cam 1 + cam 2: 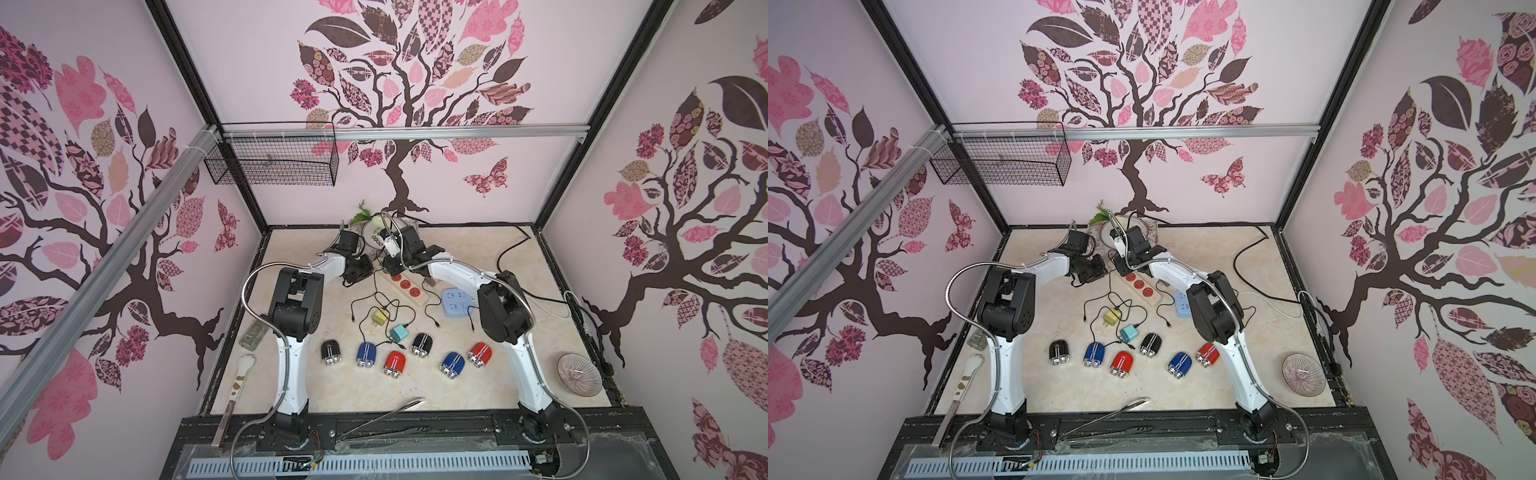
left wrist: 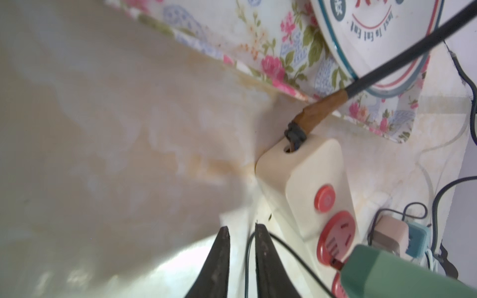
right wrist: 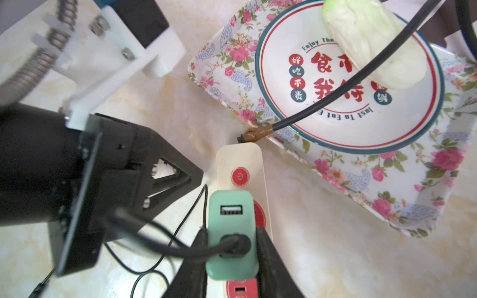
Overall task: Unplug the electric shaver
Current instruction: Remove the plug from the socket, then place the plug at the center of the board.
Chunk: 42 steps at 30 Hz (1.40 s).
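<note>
Right gripper point(image 3: 231, 233): clamped from both sides on the mint-green charger point(image 3: 231, 214), which stands plugged into a red socket of the cream power strip point(image 3: 240, 160). A black cord point(image 3: 180, 254) is seated in the charger's lower port; the USB port above it is unoccupied. Left gripper point(image 2: 241, 228): low over the desk point(image 2: 103, 154), just beside the strip's switch end. Its jaws stand a narrow gap apart, and a thin black cable point(image 2: 246, 265) runs through that gap, looking thinner than the gap itself; nothing is seen clamped. The strip lies at the far middle of the desk in both top views, its supply lead passing over the printed plate point(image 3: 348, 123) on the floral tray point(image 3: 387, 185). Six electric shavers point(image 1: 395, 364), two black, two blue and two red, lie in a loose row on the near half of the desk, well apart from the strip. A yellow charger point(image 1: 379, 318) and a teal charger point(image 1: 400, 333) lie between the row and the strip amid loose cords. Which shaver the green charger's cord reaches cannot be traced.
</note>
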Motion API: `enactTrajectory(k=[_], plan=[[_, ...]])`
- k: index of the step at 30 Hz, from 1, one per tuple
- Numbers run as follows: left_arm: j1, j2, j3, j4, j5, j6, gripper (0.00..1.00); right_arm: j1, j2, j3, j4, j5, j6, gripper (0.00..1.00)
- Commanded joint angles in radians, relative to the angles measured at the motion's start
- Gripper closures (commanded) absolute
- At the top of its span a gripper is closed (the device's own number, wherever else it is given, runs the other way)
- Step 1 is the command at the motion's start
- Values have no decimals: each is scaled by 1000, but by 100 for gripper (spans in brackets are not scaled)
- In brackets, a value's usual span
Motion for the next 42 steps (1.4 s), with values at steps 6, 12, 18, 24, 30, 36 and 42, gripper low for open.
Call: enactTrajectory(k=[6,12,18,24,30,36,42], plan=[[54,-252,-152,49,-67,4,68,36,-159,-25,43,-64,51,87],[75,-388,-232,28,-134,24,63,73,-131,-1,55,-127,92,87],[102,-492,-314,21,-181,32,62,129,-65,80,47,-182,131,87],[122,-583,-409,44,-218,30,62,142,-21,91,74,-262,219,87],[125,-660,-475,54,-244,32,61,136,49,115,17,-241,298,89],[143,-730,-526,45,-253,39,61,119,31,9,124,-370,416,90],[145,-777,-565,39,-239,42,60,112,66,-13,170,-469,521,89]])
